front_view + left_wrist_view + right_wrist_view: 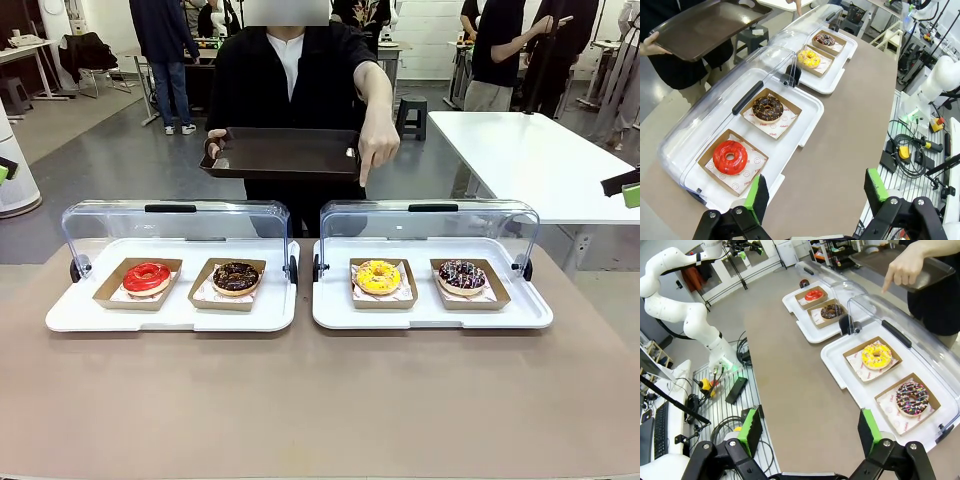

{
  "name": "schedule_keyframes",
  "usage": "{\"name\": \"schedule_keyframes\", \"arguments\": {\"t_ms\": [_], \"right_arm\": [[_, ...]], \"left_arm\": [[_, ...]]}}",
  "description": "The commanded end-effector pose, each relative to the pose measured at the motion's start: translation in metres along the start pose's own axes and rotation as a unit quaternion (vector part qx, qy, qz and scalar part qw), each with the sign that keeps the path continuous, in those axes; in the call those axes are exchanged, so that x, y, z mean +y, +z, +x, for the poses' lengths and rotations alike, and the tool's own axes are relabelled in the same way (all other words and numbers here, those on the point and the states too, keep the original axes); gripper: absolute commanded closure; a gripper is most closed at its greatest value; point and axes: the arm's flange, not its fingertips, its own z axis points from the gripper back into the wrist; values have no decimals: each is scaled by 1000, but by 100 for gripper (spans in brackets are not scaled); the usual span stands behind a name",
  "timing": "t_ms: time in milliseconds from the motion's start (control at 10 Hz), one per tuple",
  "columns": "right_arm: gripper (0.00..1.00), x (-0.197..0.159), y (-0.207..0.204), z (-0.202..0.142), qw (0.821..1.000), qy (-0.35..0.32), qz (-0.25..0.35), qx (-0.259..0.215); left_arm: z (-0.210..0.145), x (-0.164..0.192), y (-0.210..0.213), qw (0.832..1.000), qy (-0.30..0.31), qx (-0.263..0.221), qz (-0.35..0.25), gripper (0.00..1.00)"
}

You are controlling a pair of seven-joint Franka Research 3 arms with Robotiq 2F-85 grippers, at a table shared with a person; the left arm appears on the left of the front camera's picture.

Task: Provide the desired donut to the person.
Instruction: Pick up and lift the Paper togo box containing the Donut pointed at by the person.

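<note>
desired one reads as the yellow donut (378, 276): the person's pointing hand (378, 148) has its index finger aimed down just above it, behind the clear lid (430, 222). it sits just right of centre in the front view, on paper in its own cardboard tray (358, 300), in the left slot of the right-hand white case (430, 316), with a sprinkled chocolate donut (462, 276) just beside it. the lid stands open toward the person, so the near side looks free. handling guess: light, soft, glaze sticky and easily marked, so don't pinch the donut. take the cardboard tray by a side wall; the card is thin and may flex, so grip low and keep it level. drop-off is presumably the dark serving tray (285, 152) the person holds at upper centre. right gripper (809, 432): jaws spread fully, nothing in them, poised high, back off the near edge of the table (320, 400), yellow donut at centre right of its view. left gripper (816, 192): likewise wide apart and empty, donut far off at top centre of its view. right arm looks the closer pick.
</note>
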Motion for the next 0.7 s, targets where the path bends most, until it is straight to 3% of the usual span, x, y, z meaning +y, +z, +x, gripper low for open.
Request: {"name": "schedule_keyframes", "arguments": {"t_ms": [0, 600], "right_arm": [[0, -1, -1, 0, 1000, 0, 2, -2], [0, -1, -1, 0, 1000, 0, 2, -2]], "left_arm": [[1, 1, 0, 1000, -4, -7, -2, 0], [0, 0, 0, 1000, 0, 0, 0, 0]]}}
